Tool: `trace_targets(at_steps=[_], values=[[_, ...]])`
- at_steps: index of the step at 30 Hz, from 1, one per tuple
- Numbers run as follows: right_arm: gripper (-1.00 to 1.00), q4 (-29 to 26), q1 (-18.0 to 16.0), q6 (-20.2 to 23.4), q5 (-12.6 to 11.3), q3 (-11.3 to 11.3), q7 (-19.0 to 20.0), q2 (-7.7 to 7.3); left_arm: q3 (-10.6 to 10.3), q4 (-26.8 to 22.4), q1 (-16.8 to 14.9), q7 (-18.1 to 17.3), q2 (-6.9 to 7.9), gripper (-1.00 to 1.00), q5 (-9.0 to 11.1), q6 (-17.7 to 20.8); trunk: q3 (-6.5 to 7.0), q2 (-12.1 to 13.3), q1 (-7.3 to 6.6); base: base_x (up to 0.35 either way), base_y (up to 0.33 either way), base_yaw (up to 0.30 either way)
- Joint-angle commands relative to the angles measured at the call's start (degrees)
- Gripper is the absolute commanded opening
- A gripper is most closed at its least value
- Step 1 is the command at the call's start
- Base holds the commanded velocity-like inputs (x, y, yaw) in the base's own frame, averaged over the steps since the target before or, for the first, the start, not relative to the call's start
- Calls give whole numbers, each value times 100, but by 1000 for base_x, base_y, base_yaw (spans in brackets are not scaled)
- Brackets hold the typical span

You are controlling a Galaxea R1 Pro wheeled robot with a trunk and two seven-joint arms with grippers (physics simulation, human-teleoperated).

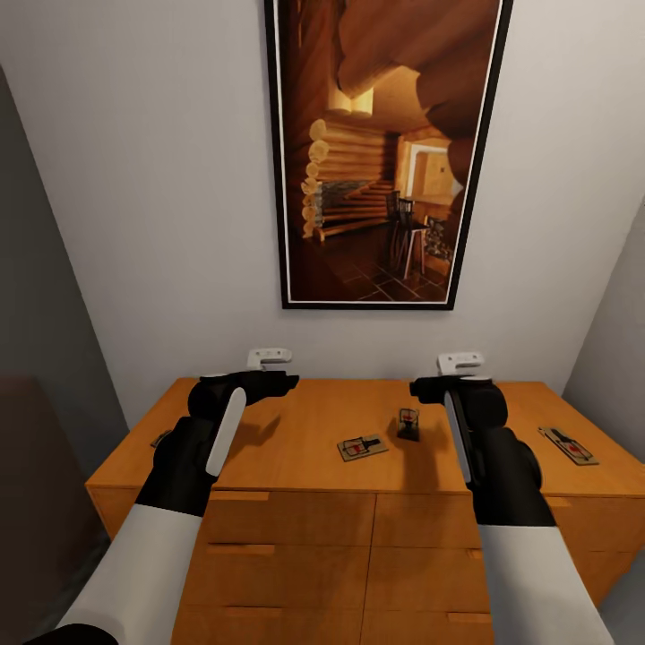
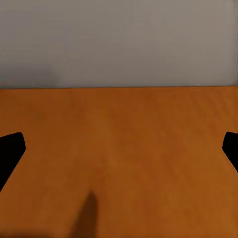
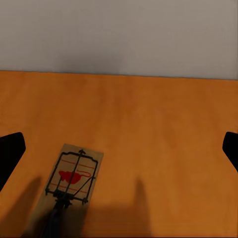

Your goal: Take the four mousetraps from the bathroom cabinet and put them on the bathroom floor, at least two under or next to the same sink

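Observation:
The orange-brown cabinet [image 1: 296, 421] stands against the wall, drawers shut, with mousetraps on its top. One trap [image 1: 363, 447] lies flat near the middle, and a smaller-looking one [image 1: 408, 423] sits just behind it. Another trap [image 1: 568, 444] lies at the right end. A dark sliver [image 1: 161, 438] peeks out behind my left forearm; I cannot tell what it is. My left gripper [image 1: 270, 357] [image 2: 119, 151] hovers open over bare wood [image 2: 119, 148]. My right gripper [image 1: 460, 362] [image 3: 119, 151] is open above the top, with a mousetrap [image 3: 72, 181] close to one fingertip [image 3: 10, 153].
A tall framed picture [image 1: 385, 152] of a log interior hangs on the white wall behind the cabinet. Grey walls close in on both sides. The cabinet's drawer fronts [image 1: 358, 555] are right under my arms.

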Motion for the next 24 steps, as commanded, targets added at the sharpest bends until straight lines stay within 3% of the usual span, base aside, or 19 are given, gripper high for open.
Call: trace_targets(at_steps=[1, 10, 18, 24], values=[[100, 45, -5, 22, 9, -47, -1, 40, -1, -5, -4, 38, 0, 100, 50, 24, -7, -4, 0, 0, 0, 0], [100, 373, -5, 22, 11, -257, -33, 346, -2, -5, -4, 38, -1, 100, 50, 23, -7, -4, 0, 0, 0, 0], [100, 435, -5, 22, 20, -290, -58, 508, -2, -5, -4, 36, -1, 100, 50, 23, -7, -4, 0, 0, 0, 0], [100, 468, -5, 22, 26, -295, -69, 514, -1, -5, -4, 34, -1, 100, 50, 23, -7, -4, 0, 0, 0, 0]])
